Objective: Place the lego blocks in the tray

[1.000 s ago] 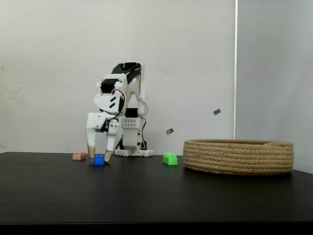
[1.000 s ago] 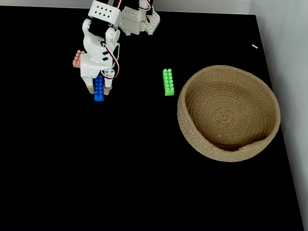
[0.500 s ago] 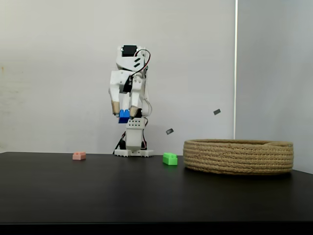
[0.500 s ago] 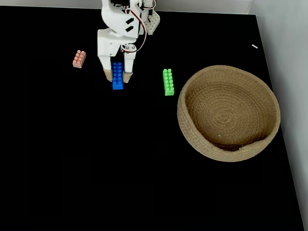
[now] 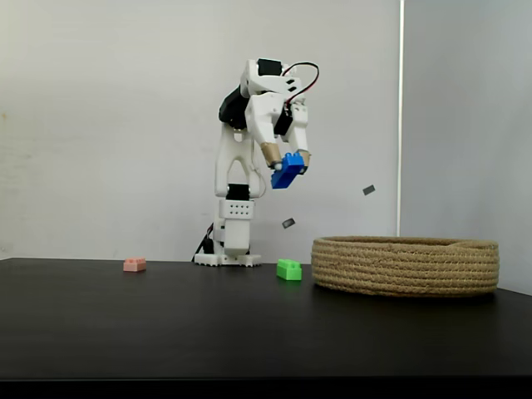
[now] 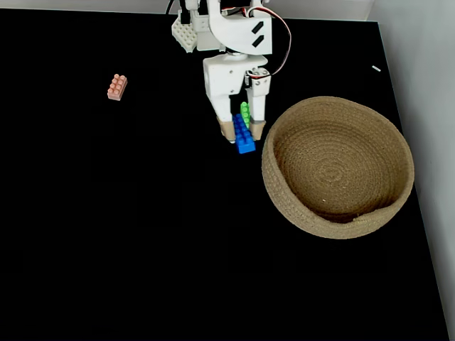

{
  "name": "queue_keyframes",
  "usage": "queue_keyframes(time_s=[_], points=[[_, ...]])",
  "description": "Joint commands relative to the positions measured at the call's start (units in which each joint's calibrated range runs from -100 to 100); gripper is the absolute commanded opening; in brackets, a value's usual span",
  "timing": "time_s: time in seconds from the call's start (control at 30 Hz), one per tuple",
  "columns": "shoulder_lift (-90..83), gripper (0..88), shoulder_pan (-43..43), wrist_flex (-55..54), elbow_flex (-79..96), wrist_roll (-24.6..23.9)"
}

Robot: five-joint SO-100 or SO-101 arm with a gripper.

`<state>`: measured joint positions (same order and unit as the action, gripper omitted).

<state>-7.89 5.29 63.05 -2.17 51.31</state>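
Mid-carry, my pincer (image 5: 288,163) clamps the blue brick (image 5: 287,170) high over the table.
Next I swing right to the tray (image 6: 284,206) (pink and green untouched), then open.

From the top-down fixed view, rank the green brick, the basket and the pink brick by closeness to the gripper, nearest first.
The gripper holds the blue brick.
1. Green brick: partly hidden under the gripper.
2. Basket: just right, its rim close by.
3. Pink brick: far left, up the table.
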Motion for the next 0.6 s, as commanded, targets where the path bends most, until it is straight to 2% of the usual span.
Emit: queue_keyframes(time_s=[0.0,0.23,0.4,0.57], points=[[0.67,0.0,4.93,0.80,-8.09,-2.93],[4.88,0.0,10.21,9.62,-16.39,-6.98],[9.52,0.0,12.27,14.87,-23.69,-7.28],[14.25,0.0,13.92,14.71,-30.07,-6.84]])
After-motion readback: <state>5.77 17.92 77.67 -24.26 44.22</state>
